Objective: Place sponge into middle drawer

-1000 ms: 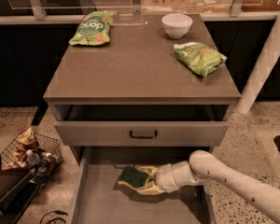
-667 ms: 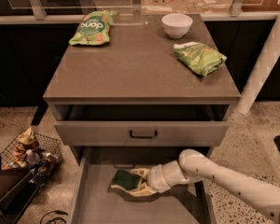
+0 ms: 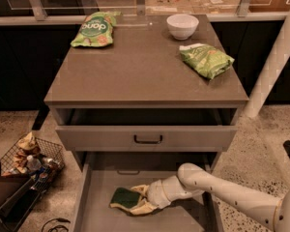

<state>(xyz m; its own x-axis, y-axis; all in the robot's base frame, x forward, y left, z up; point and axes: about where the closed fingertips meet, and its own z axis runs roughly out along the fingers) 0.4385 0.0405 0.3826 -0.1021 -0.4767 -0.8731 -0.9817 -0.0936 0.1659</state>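
The sponge (image 3: 123, 196), dark green on top with pale yellow foam below, lies low over the floor of the open middle drawer (image 3: 99, 217), left of centre. My gripper (image 3: 130, 201) reaches in from the right on a white arm (image 3: 222, 192). Its pale fingers (image 3: 141, 208) are closed around the sponge's right end. I cannot tell whether the sponge rests on the drawer floor or hangs just above it.
The upper drawer front with its dark bar handle (image 3: 147, 139) stands slightly open above. On the cabinet top are two green snack bags (image 3: 94, 28) (image 3: 206, 59) and a white bowl (image 3: 182, 25). A wire basket of clutter (image 3: 29, 158) sits on the floor at left, and a white post (image 3: 275, 66) stands at right.
My gripper has moved leftward and a little lower inside the drawer, carrying the sponge with it. Nothing on the cabinet top has moved.
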